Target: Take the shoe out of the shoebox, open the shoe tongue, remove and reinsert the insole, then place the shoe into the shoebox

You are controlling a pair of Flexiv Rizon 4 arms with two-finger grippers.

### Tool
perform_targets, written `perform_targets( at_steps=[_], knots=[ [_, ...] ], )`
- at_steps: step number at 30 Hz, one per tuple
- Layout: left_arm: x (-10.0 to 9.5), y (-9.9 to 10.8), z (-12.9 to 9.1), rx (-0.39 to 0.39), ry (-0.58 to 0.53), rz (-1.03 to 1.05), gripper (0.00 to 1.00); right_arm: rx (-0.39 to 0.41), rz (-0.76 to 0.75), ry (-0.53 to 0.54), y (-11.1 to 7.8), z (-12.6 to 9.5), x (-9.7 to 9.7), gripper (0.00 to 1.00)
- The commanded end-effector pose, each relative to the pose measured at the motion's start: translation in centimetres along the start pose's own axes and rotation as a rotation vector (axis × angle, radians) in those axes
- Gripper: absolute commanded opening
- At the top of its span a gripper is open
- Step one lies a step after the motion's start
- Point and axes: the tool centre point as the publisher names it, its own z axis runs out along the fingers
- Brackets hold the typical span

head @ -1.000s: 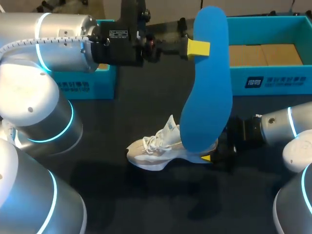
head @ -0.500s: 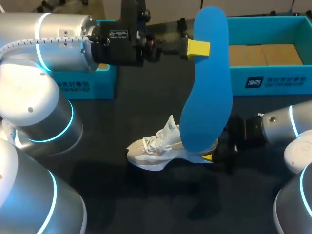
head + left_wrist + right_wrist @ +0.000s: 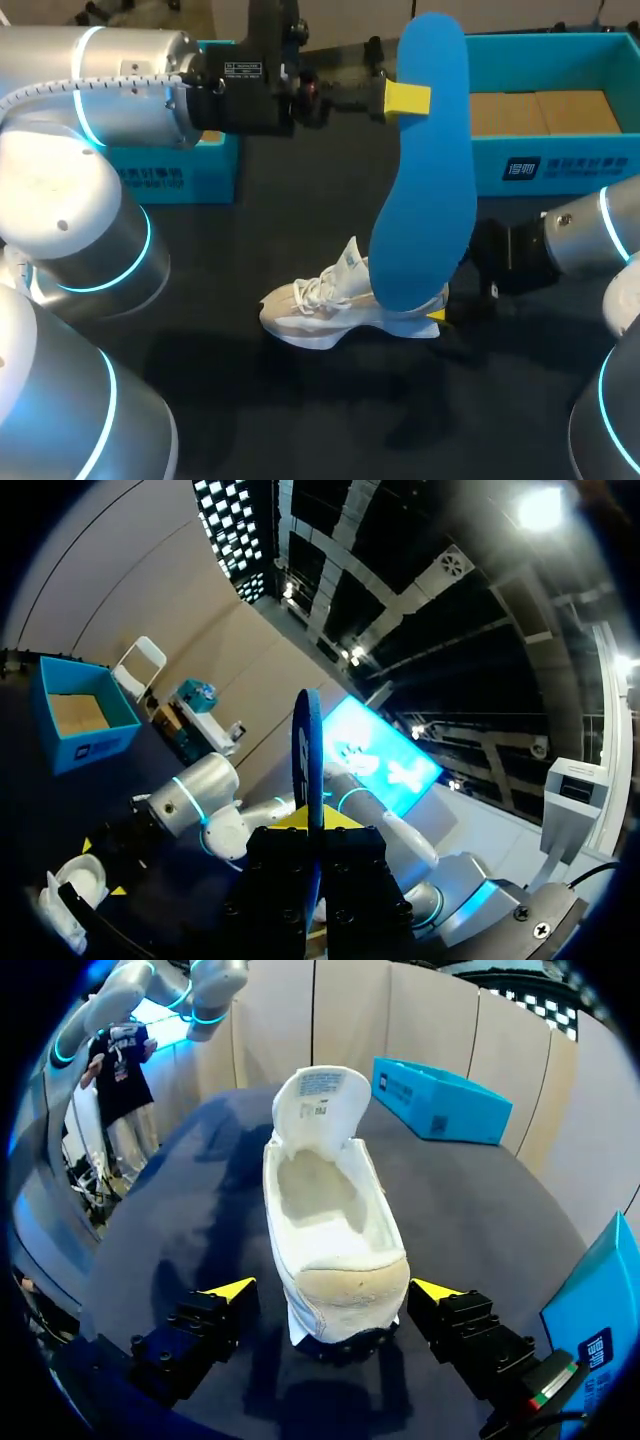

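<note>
Across the whole scene spreads the dark table (image 3: 300,420). At its far right stands the open teal cardboard shoebox (image 3: 560,165), its brown floor showing. At the far left, partly behind our left arm (image 3: 100,80), sits a second teal cardboard tray (image 3: 190,175).

Our left arm comes in from the left, high over the table. Our left gripper (image 3: 410,98) is closed on the long blue foam insole (image 3: 425,200) near its upper end, with one yellow tip flat against its face. From the left wrist we see the insole (image 3: 310,750) edge-on, pinched between the fingers of that gripper (image 3: 312,825). It hangs upright, and its lower end overlaps the heel end of the shoe in the head view. It does not touch the shoe.

The white mesh lace-up sneaker (image 3: 320,310) stands on its sole near the middle of the table, well apart from the shoebox, toe to the left and heel to the right. Its padded white tongue (image 3: 320,1095) is folded up and stands upright over the laces.

Our right arm (image 3: 590,245) reaches in low from the right. Our right gripper (image 3: 333,1290) sits at the sneaker's heel with its jaws wide apart, one yellow tip on each side of the heel and neither touching it. It holds nothing.
</note>
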Motion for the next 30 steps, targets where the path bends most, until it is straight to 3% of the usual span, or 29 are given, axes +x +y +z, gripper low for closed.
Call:
perform_targets(
  at_steps=[1,14,22,30],
  knots=[
    [0.0,0.1,-0.1,0.001,0.000,0.000,0.00,0.160,0.013,-0.002,1.0,-1.3,0.5,1.00],
    [0.0,0.1,-0.1,0.001,0.000,0.000,0.00,0.385,0.049,-0.026,1.7,-2.8,0.5,1.00],
    [0.0,0.1,-0.1,0.001,0.000,0.000,0.00,0.471,0.031,-0.035,1.8,-4.0,0.5,1.00],
    [0.0,0.1,-0.1,0.001,0.000,0.000,0.00,0.561,0.046,-0.035,3.2,-4.6,0.4,1.00]
  ],
)
